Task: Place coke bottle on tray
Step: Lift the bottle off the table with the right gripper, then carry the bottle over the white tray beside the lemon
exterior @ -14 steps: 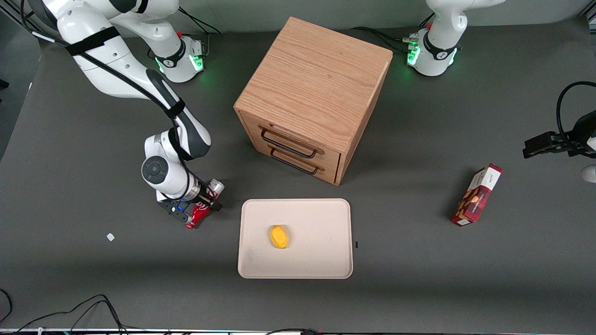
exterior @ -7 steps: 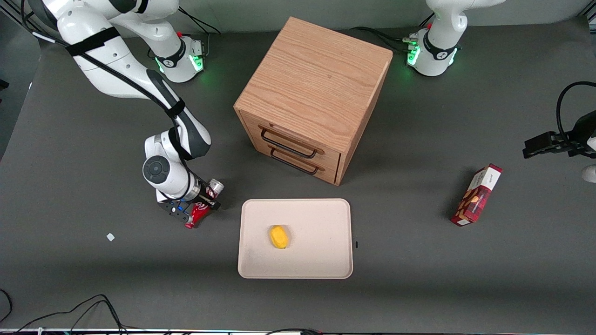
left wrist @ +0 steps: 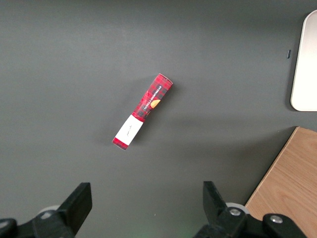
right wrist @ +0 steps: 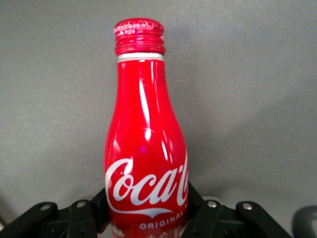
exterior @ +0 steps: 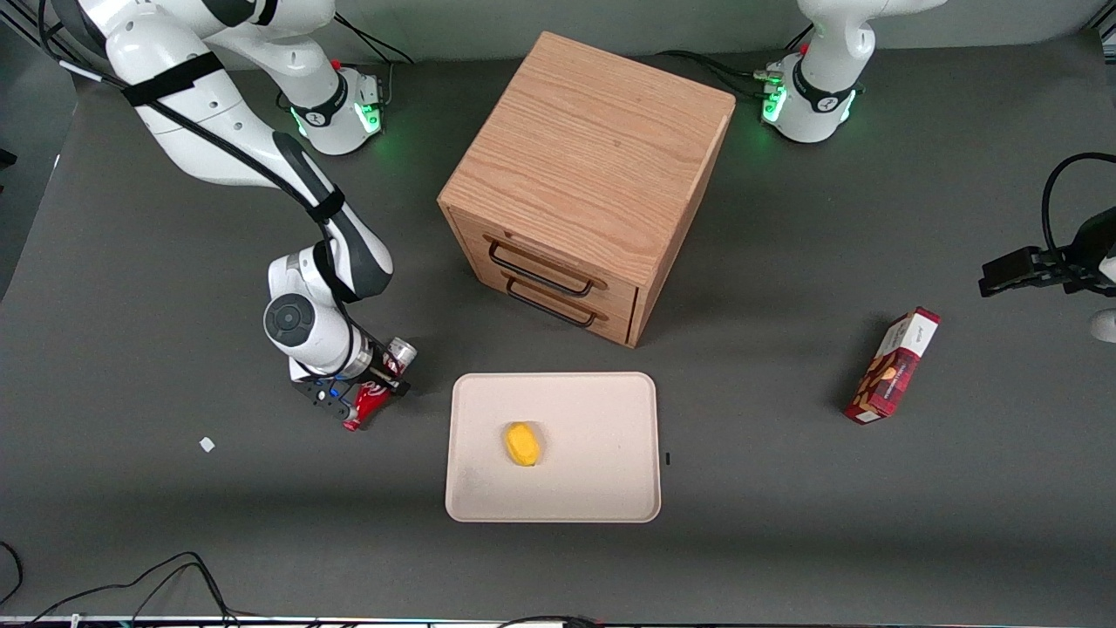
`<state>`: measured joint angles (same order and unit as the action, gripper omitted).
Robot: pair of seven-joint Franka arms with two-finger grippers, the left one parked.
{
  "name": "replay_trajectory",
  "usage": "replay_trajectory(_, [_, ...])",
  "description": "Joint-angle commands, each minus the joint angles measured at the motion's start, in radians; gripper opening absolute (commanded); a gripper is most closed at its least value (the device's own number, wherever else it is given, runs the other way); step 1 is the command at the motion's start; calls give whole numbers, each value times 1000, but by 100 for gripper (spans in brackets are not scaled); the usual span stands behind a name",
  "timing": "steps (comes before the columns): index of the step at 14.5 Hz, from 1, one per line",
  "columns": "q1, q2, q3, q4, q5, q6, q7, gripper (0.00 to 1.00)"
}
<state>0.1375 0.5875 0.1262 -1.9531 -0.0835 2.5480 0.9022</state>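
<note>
The coke bottle (exterior: 370,399) is red with white script, a red cap and a silvery base. My right gripper (exterior: 362,390) is shut on its lower body, beside the tray on the working arm's side. The bottle is tipped over in the grip, cap nearer the front camera and silvery base farther from it. In the right wrist view the coke bottle (right wrist: 146,144) fills the middle. The black fingers (right wrist: 98,204) of the gripper (right wrist: 147,214) press on both sides of its label. The cream-white tray (exterior: 602,484) lies flat in front of the cabinet's drawers.
A small yellow object (exterior: 522,444) lies on the tray. The wooden drawer cabinet (exterior: 584,166) stands farther from the front camera than the tray. A red snack box (exterior: 893,365) lies toward the parked arm's end. A white scrap (exterior: 207,444) lies on the table near the gripper.
My gripper has closed on the bottle. Nothing else has moved.
</note>
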Motion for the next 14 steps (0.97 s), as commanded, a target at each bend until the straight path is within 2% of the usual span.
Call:
replay_trajectory(1, [-1, -51, 1, 70, -32, -127, 29, 0])
replay_trajectory(7, [-7, -84, 9, 445, -16, -608, -23, 0])
replay_trajectory(10, [-27, -90, 9, 621, 24, -848, -83, 0])
replay_trajectory(14, [-32, -87, 9, 804, 44, -1040, -115, 0])
